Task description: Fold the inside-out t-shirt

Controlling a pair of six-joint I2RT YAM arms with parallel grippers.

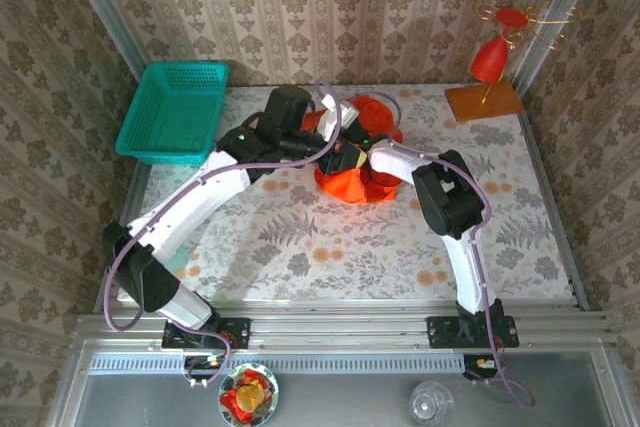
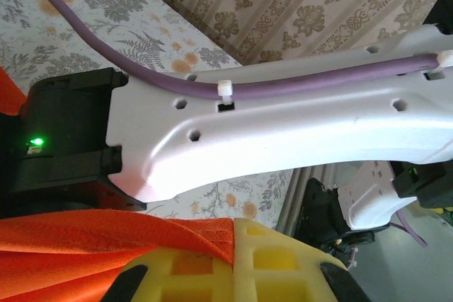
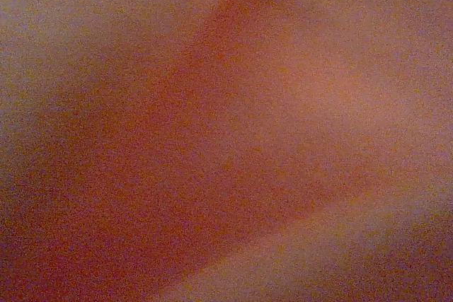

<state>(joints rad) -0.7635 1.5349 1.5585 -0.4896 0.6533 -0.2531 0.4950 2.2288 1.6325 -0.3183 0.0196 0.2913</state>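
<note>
Orange thin cloth of the short-sleeved inside-out t-shirt looks pinched in the clenched, yellow-padded left claw. The right claw, just beside it, is buried in cloth, so I cannot tell its grip. Beneath both, the shirt hangs bunched over the flat floral-patterned table. By my judgement no fold is made yet and all the folding is left.

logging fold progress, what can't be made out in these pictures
top view: t-shirt is bunched under the left arm and right arm; its shape, tag and fold state are hidden.
right wrist view: blurred orange cloth against the lens hides the right fingers.
left wrist view: left fingers cut off by the bottom edge; whether they pinch cloth is unclear.
</note>
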